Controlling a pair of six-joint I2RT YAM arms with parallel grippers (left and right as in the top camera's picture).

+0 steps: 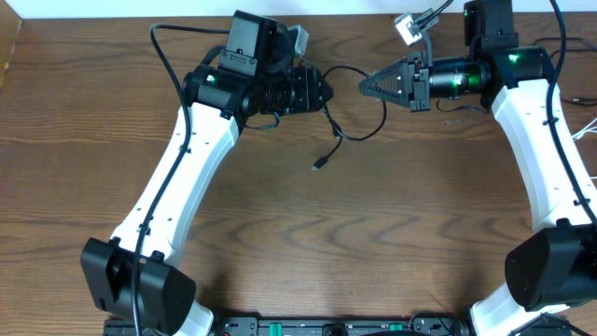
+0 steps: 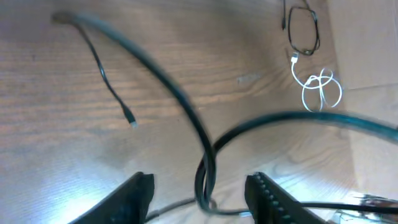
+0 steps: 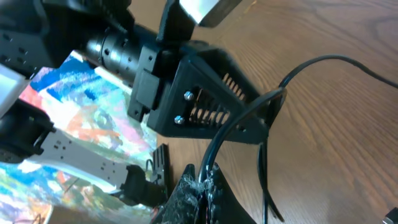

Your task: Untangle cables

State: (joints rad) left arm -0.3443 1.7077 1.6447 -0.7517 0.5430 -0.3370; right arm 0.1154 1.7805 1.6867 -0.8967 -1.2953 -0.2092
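A thin black cable point(image 1: 383, 110) loops across the far middle of the table, and its small plug end point(image 1: 319, 165) hangs loose above the wood. My right gripper point(image 1: 364, 87) points left and is shut on this cable point(image 3: 249, 112), pinching it at the tips point(image 3: 202, 182). My left gripper point(image 1: 326, 93) faces it a short way off. In the left wrist view its jaws point(image 2: 200, 180) stand open, with a twisted loop of the black cable point(image 2: 161, 81) between them, touching neither finger. A white cable point(image 2: 321, 87) lies coiled apart, far off.
A second thin black loop point(image 2: 305, 31) lies just beyond the white coil. A small grey-white box point(image 1: 408, 28) sits on the right arm's wrist. A colourful printed sheet point(image 3: 93, 124) shows behind the left arm.
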